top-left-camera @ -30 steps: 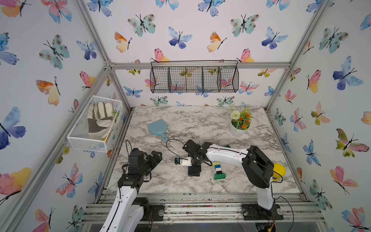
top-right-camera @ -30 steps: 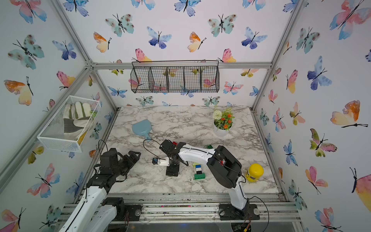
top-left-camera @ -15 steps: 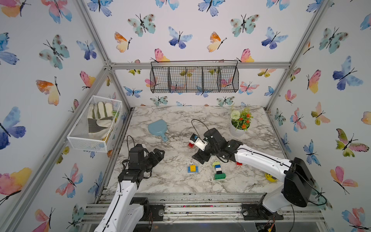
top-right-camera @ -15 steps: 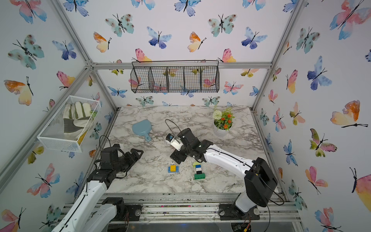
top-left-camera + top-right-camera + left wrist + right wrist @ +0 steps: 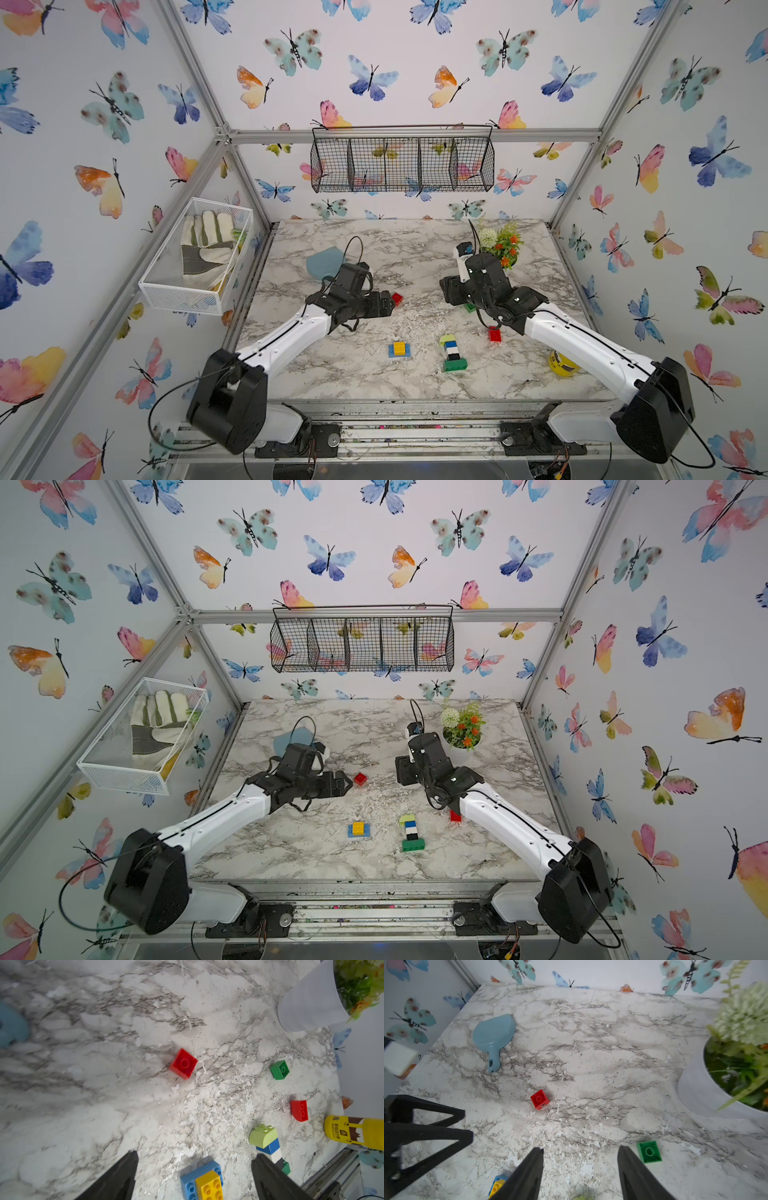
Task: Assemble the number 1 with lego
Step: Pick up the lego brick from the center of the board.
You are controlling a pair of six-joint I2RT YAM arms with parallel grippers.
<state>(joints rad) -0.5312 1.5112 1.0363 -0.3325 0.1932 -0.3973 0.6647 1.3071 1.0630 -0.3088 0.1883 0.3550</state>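
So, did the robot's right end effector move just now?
Yes. The right end effector has swung back from the front middle of the table, beside the brick stack, and now sits next to the flower pot.

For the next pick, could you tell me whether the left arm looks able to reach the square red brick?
Probably yes: the square red brick lies just ahead of the left gripper, whose jaws stand open, with only bare table between.

Bare tabletop [image 5: 395,249] lies all around the square red brick [image 5: 397,297].
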